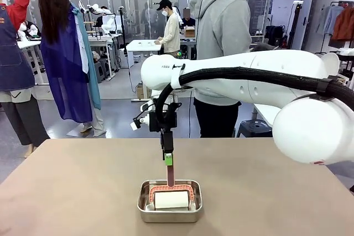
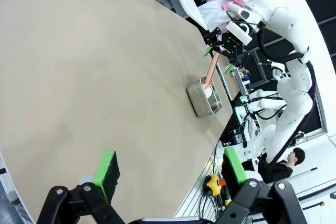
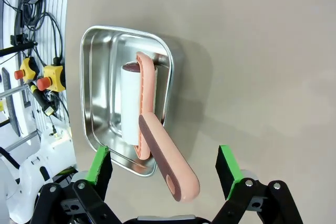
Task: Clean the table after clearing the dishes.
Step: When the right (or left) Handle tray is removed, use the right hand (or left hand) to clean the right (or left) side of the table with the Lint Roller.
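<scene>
Taupe-brown matte tabletop (image 1: 66,192) across the front view, workshop and a standing person (image 1: 221,42) beyond the far edge. Near the robot-side edge, midway along, steel tin (image 1: 168,219) holding white roller (image 1: 171,199). Right wrist view: right tool (image 3: 164,167) spread apart, pink handle (image 3: 163,156) between green pads (image 3: 100,166), clear of both. Left wrist view: left tool (image 2: 170,167) spread apart above the tabletop.

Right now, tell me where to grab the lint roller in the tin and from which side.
Grip the pink handle near its free end, coming down from above and closing across its width. It leans up clear of the tin's rim, while the white roll lies low inside.
</scene>
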Controlling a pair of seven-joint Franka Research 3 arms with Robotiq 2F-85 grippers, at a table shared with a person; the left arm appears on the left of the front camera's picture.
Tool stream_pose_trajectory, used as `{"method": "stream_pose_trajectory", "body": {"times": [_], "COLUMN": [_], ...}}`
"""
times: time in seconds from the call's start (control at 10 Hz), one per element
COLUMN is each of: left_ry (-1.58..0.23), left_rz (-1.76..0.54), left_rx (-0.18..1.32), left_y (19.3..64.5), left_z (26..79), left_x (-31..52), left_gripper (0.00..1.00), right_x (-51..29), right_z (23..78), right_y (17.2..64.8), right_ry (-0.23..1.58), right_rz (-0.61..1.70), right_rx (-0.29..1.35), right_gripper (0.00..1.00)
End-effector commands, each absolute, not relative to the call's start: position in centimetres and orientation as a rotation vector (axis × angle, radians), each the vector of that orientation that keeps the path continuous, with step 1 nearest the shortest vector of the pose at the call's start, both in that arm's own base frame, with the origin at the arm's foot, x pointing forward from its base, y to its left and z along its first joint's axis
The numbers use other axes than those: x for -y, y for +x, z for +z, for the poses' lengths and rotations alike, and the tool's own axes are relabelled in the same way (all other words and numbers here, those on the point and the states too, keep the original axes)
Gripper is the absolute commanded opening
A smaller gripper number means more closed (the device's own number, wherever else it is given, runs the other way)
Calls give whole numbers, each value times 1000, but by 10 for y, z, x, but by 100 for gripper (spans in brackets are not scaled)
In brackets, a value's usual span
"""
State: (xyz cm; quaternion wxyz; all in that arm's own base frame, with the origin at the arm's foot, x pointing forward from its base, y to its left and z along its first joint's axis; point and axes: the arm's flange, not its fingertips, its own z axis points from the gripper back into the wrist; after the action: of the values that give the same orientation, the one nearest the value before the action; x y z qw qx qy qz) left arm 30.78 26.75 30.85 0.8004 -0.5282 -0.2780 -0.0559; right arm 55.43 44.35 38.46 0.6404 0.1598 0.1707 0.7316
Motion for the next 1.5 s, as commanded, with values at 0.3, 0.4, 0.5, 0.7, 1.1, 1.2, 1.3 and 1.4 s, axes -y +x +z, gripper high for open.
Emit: {"method": "stream_pose_trajectory", "body": {"times": [0.3,0.4,0.5,0.7,1.1,1.2,1.3,1.4], "left_ry": [-1116,-1116,-1116,-1116,-1116,-1116,-1116,-1116], "left_rz": [-112,-112,-112,-112,-112,-112,-112,-112], "left_rx": [577,577,577,577,577,577,577,577], "left_y": [304,304,304,304,304,304,304,304], "left_z": [313,313,313,313,313,313,313,313], "left_x": [-267,-267,-267,-267,-267,-267,-267,-267], "left_gripper": [100,100,100,100,100,100,100,100], "right_x": [-437,-436,-435,-433,-425,-425,-424,-425], "right_z": [365,363,363,363,370,373,378,385], "right_y": [539,538,537,536,541,541,542,541], "right_ry": [429,431,431,413,398,396,395,390], "right_rz": [1649,1643,1642,1646,1632,1631,1626,1629], "right_rx": [-395,-394,-384,-398,-405,-409,-408,-402], "right_gripper": [100,100,100,58,0,0,0,0]}}
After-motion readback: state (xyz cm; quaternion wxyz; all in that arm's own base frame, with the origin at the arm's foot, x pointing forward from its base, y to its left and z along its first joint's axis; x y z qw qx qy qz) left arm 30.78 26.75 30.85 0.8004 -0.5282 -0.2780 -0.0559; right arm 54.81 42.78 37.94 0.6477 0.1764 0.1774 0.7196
